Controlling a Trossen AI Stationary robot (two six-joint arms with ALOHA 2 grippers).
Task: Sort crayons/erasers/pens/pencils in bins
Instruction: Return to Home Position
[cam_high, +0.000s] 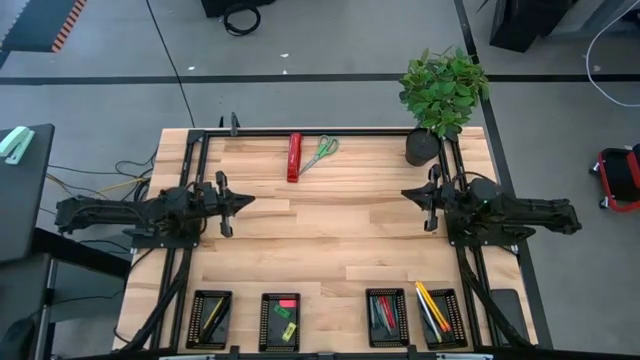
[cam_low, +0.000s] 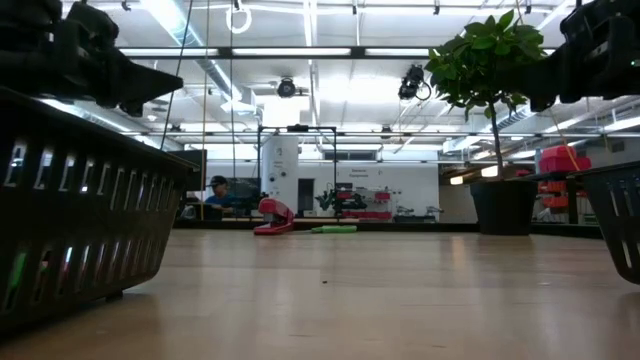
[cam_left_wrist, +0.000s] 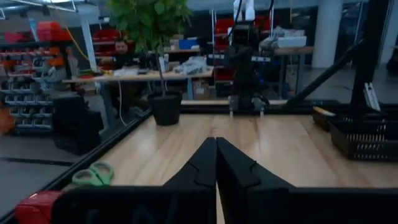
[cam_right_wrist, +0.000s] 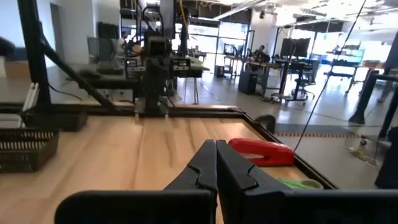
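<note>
Four bins (cam_high: 286, 320) at the table's (cam_high: 330, 225) near edge held sorted items, left claw (cam_high: 246, 201) pressed together, right claw (cam_high: 406, 194) pressed together, both empty, facing mid-table.

Grey floor (cam_high: 330, 40) all round the wooden table (cam_high: 330, 240), dark seams running across it at the top of the overhead frame. A black cable loop (cam_high: 240, 18) lies at top centre, a red cart (cam_high: 620, 178) sits at the right edge. From table height, long ceiling strip lights (cam_low: 330, 52) glow across the upper frame, a white tank (cam_low: 280, 165) stands centre. A potted plant (cam_low: 495, 110) rises at right, and a person (cam_left_wrist: 124, 56) sits at a desk (cam_left_wrist: 140, 76) upper left in the left wrist view
</note>
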